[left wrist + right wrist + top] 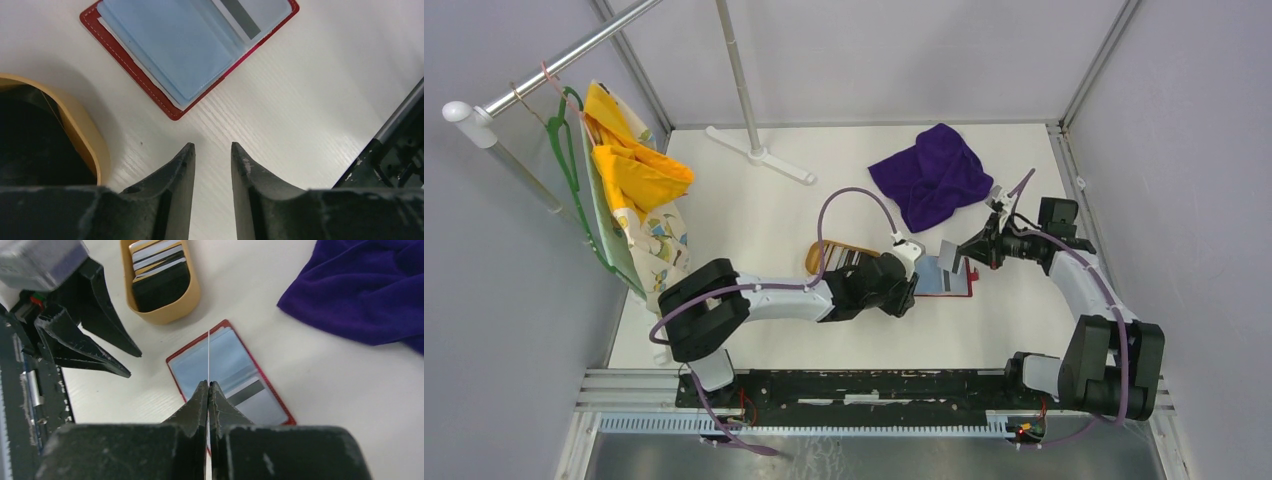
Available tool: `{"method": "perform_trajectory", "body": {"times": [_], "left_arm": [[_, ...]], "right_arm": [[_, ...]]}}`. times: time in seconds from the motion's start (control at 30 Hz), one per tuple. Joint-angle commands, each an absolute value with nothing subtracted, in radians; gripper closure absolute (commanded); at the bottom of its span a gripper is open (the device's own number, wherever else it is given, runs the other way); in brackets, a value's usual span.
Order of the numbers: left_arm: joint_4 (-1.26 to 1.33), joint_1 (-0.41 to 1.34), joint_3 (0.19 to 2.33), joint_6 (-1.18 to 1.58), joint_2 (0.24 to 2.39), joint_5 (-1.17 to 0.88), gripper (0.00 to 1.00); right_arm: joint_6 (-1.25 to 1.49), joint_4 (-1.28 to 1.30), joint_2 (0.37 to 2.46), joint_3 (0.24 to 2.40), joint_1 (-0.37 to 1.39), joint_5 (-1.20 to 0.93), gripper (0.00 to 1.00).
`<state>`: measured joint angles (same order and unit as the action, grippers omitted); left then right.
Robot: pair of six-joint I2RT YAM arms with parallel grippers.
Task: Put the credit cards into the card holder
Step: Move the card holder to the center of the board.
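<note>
The right gripper [209, 387] is pinched tight on a card [208, 355]. Its wrist camera sees the card edge-on, as a thin white line rising from between the closed fingertips. The card hangs over the middle of the holder [182, 371]; whether its far edge touches the sleeves cannot be told. From above, the card shows a grey face and is tilted over the holder's right part.

The holder lies open and flat on the table [754, 200], near the middle. It has a red rim around pale blue clear sleeves. A striped card [250, 392], grey with a dark band, already sits in the sleeve on the half nearest the right gripper.

The left gripper [212, 150] is part way open. A clear gap separates its fingers [180, 165], only bare table shows in that gap, and it holds nothing. It points at the table just short of one corner of the holder, apart from it. From above it sits between the holder and the tray [167, 316].

The tray is oval and tan and stands just beside the left gripper, near the holder but not touching it. Inside it more cards [157, 260] lean in a stack, white, grey and black.

A crumpled purple cloth [934, 180] lies farther back on the table, well apart from the holder. At the left edge a yellow garment [639, 170] hangs from a green hanger on a rail.
</note>
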<state>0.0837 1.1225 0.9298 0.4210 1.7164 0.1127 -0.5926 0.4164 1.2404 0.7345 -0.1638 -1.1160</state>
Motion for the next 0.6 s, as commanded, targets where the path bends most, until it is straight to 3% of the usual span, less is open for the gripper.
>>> {"method": "perform_trajectory", "body": {"times": [0.0,0.23,0.57], "left_arm": [[0.204,1.107,0.907,0.423,1.674,0.129,0.57],[0.421,1.023,0.811,0.597,1.648,0.013,0.46],[0.443,0.999,0.805,0.612,1.622,-0.019,0.45]], "right_arm": [[-0.394,0.239,1.264,0.667,-0.148,-1.195,1.0],[-0.159,0.059,1.274,0.618,-0.147,-1.09,1.0],[-0.039,0.044,1.31,0.657,-0.213,-1.099,1.0]]}}
